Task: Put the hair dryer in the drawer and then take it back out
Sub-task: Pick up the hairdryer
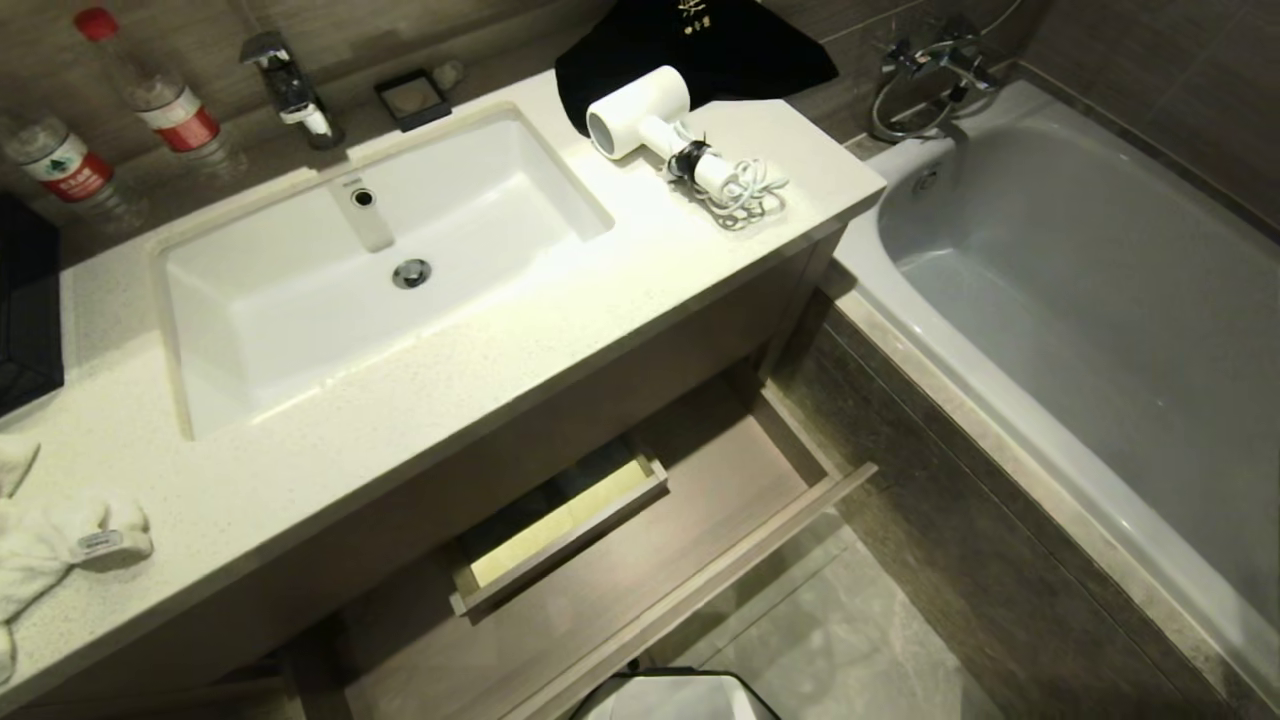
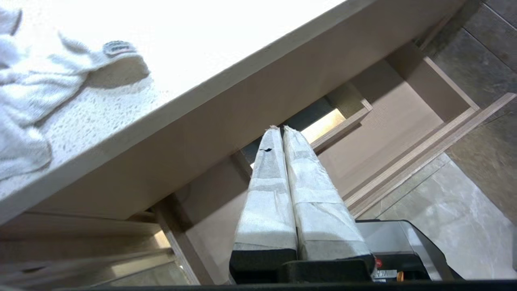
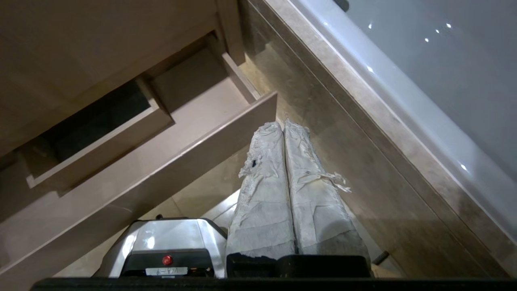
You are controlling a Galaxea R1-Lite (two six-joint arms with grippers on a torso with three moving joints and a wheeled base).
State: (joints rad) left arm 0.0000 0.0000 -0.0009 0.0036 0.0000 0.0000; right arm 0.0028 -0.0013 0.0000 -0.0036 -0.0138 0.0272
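The white hair dryer [image 1: 650,125] lies on the right end of the pale counter [image 1: 480,400], its round end toward the sink and its coiled cord [image 1: 748,190] beside the handle. Below the counter the grey-brown drawer [image 1: 700,520] stands pulled out, with a boxed cut-out [image 1: 560,525] at its mid-back; nothing lies on the part of its floor that shows. The drawer also shows in the wrist views [image 2: 404,133] [image 3: 190,117]. Neither arm appears in the head view. My left gripper [image 2: 281,128] hangs shut in front of the cabinet, low down. My right gripper [image 3: 282,123] is shut just off the drawer's front corner.
A white sink [image 1: 370,260] fills the middle of the counter, with a tap [image 1: 290,90], two water bottles [image 1: 160,100] and a black dish [image 1: 412,98] behind it. A black cloth [image 1: 700,45] lies behind the dryer, a white towel [image 1: 50,545] at the near left. A bathtub [image 1: 1100,300] is on the right.
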